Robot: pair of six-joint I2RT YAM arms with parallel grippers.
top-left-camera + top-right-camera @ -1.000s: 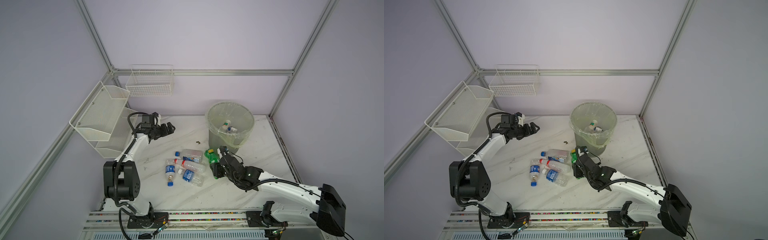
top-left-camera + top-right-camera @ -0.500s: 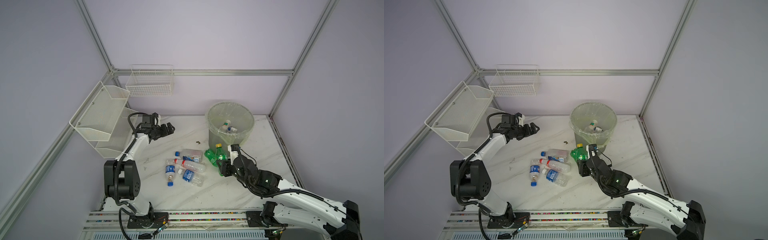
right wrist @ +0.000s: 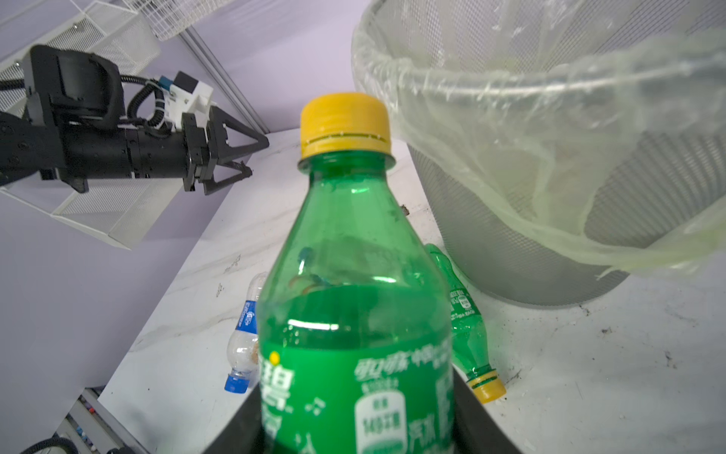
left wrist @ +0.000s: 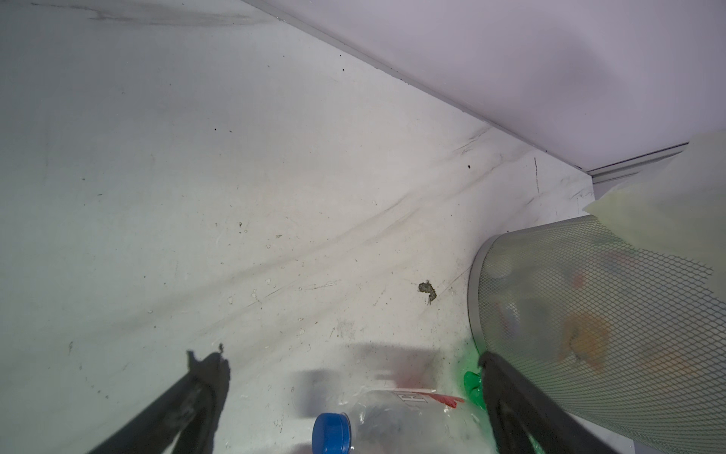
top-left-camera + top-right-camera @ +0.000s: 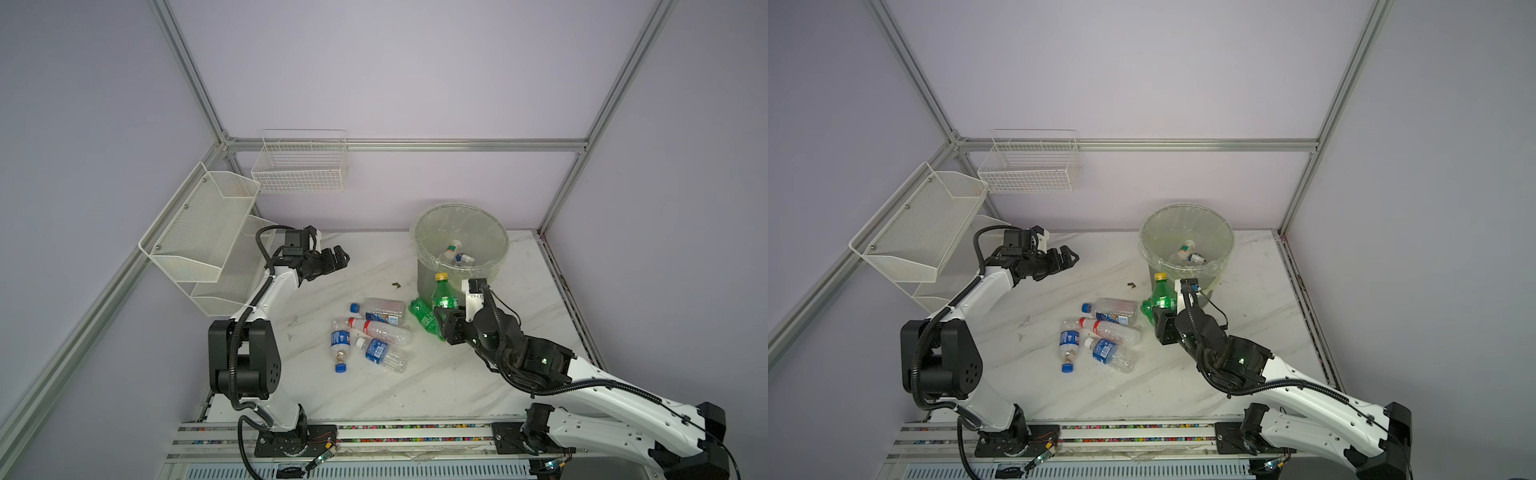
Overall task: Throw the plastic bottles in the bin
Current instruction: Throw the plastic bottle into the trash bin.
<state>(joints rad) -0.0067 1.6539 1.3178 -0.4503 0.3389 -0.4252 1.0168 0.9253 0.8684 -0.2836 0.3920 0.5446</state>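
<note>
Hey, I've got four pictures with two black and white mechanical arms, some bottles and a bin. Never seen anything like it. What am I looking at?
These are two robot arms mounted at the table's front edge, each ending in a two-fingered gripper. Two pictures come from one camera head high above, so they look nearly identical. The other two come from a camera on each wrist. The right gripper is closed around a green bottle with a yellow cap, held close to the bin, a lined mesh bucket with two bottles showing inside. The left gripper hangs open and empty above the table. Lying on the table: a second green bottle and four clear bottles.
</note>
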